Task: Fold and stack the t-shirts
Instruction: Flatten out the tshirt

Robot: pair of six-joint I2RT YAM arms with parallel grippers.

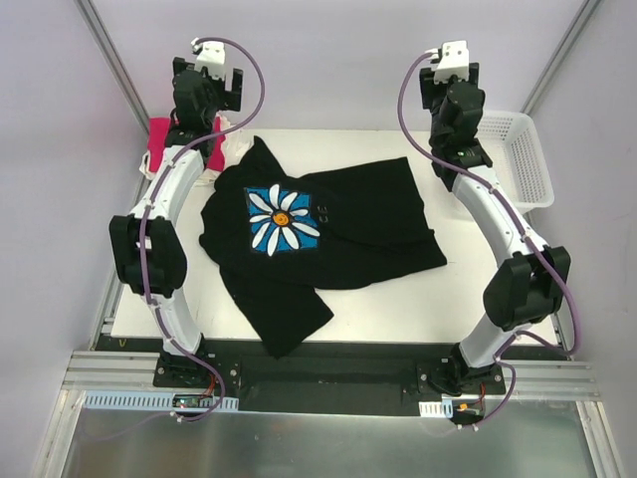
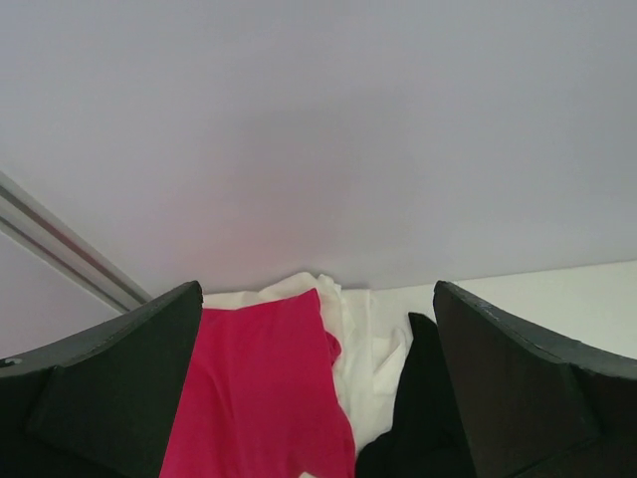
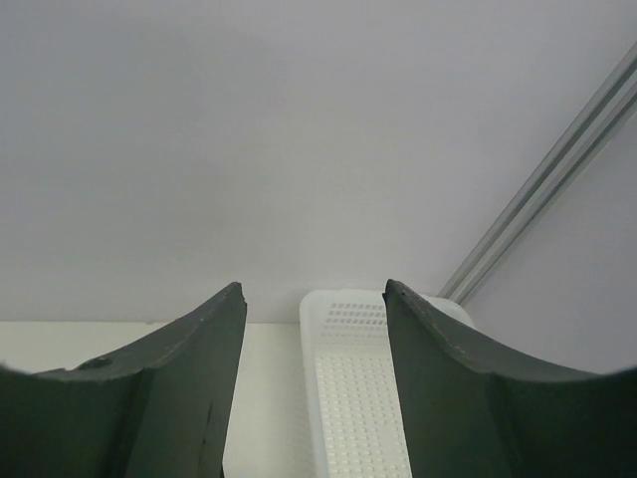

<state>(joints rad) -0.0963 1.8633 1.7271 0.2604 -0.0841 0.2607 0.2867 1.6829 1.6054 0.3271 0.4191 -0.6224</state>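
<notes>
The large black t-shirt (image 1: pixel 343 234) is spread rumpled and unfolded across the middle of the table (image 1: pixel 418 299), its daisy print (image 1: pixel 282 219) facing up and one corner lying close to the near edge. The pink t-shirt (image 2: pixel 264 388) and white t-shirts (image 2: pixel 360 349) are heaped at the far left, just beside the black one's far tip. The left gripper (image 2: pixel 317 329) is seen with fingers wide apart, and the right gripper (image 3: pixel 314 299) with fingers parted less widely; nothing is held by either. If the far tip is grasped carelessly, white cloth could be caught with it and the heap dragged. The bunched near corner could be pinched through doubled layers, giving a crooked fold, or pulled off the edge.
</notes>
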